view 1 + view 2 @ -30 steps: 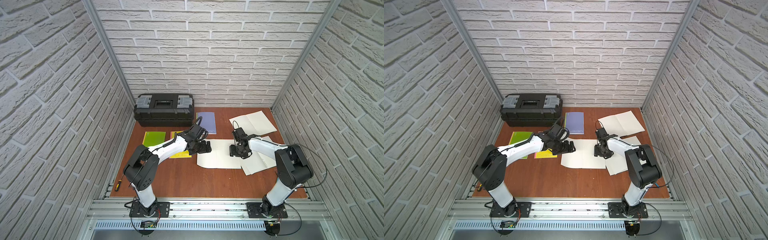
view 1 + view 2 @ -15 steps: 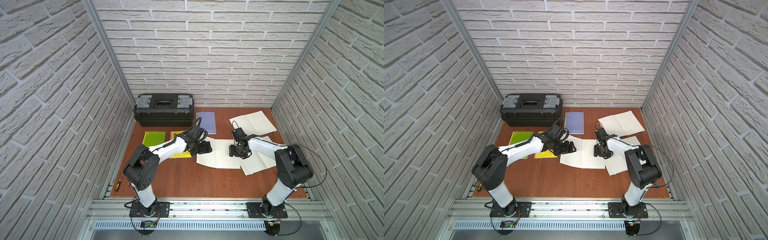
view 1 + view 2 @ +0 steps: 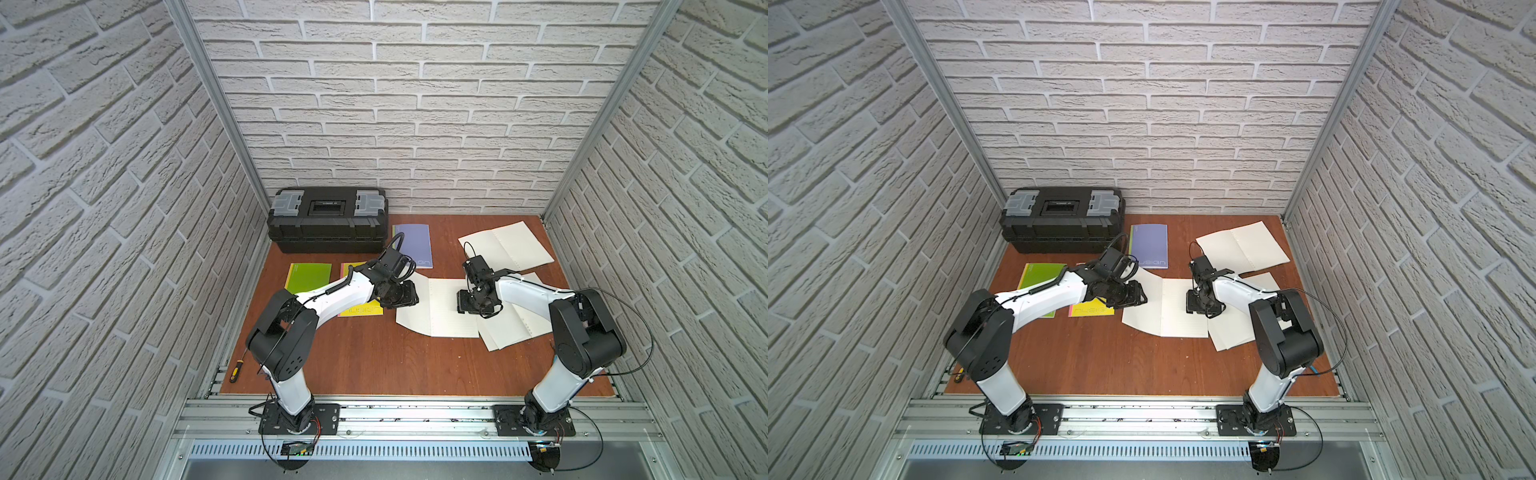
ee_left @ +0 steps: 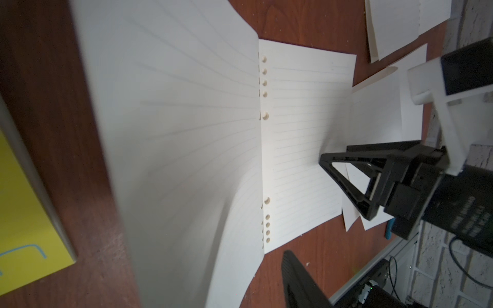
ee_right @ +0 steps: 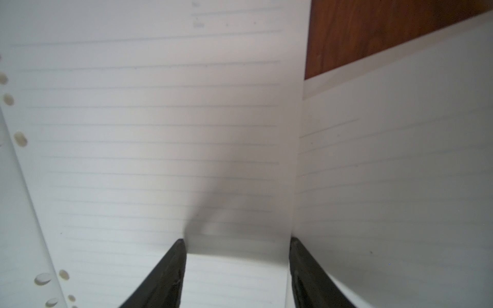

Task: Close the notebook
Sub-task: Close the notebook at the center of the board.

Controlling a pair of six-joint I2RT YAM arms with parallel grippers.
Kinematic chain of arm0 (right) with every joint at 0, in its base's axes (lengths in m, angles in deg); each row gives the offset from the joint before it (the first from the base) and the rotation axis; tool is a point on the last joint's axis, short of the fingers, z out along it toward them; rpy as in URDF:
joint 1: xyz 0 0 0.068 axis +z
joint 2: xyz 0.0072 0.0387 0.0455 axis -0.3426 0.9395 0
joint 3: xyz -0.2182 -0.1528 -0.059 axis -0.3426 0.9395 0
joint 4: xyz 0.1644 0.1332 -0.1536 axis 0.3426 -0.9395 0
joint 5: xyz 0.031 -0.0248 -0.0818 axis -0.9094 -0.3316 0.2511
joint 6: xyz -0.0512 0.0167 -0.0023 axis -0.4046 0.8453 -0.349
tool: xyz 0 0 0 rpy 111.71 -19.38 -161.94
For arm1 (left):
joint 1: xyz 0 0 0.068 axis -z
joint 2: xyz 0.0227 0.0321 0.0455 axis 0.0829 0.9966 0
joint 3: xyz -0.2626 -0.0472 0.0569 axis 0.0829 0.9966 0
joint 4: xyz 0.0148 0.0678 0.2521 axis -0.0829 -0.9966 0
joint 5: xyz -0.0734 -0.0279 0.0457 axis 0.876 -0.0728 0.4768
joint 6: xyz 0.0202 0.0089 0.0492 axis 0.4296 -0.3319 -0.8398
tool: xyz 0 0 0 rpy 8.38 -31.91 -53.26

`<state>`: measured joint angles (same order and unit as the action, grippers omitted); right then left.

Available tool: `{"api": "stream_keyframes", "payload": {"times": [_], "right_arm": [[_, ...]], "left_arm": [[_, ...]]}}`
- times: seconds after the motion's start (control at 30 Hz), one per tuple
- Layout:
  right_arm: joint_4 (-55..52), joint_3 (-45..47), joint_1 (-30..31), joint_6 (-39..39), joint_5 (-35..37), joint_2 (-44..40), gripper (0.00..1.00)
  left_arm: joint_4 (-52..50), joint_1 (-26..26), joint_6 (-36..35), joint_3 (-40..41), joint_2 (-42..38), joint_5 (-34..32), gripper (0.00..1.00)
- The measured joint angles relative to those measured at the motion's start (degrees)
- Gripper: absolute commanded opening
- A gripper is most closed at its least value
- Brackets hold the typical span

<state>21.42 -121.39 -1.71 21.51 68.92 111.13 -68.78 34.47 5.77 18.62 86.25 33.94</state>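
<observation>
The notebook (image 3: 440,311) lies open mid-table, with white lined pages and punched holes along the fold (image 4: 264,114). My left gripper (image 3: 409,297) is at its left edge. The left page (image 4: 173,149) rises off the table and curls up past the camera, hiding one finger. The other finger (image 4: 298,277) stands apart from the page, with bare wood between them. My right gripper (image 5: 237,266) is open, its two fingertips resting on the right page (image 3: 1183,316) near that page's outer edge.
A black toolbox (image 3: 328,224) stands at the back left, a purple notebook (image 3: 413,245) beside it. Green (image 3: 307,276) and yellow (image 3: 361,309) notebooks lie under the left arm. Two more open notebooks (image 3: 507,247) (image 3: 515,328) lie right. A screwdriver (image 3: 236,370) sits at the front left.
The left gripper's jaws have narrowed at the notebook's left edge, and the left page has lifted and curled toward the fold. The right arm has not moved.
</observation>
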Motion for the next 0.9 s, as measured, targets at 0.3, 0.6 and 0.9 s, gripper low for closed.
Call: {"api": "stream_keyframes", "payload": {"times": [0.3, 0.6, 0.9], "right_arm": [[-0.02, -2.12, 3.5, 0.61, -0.74, 1.7, 0.61], [0.13, -3.43, 5.68, 1.64, -1.46, 2.71, 0.61], [0.13, -3.58, 6.29, 2.32, -2.4, 2.73, 0.62]], "left_arm": [[-1.07, -1.95, -0.35, 1.55, -2.4, -0.02, 0.48], [-1.9, -3.67, -1.38, 2.99, -6.01, -0.04, 0.45], [-2.56, -3.91, -2.51, 3.56, -8.13, 0.39, 0.63]]}}
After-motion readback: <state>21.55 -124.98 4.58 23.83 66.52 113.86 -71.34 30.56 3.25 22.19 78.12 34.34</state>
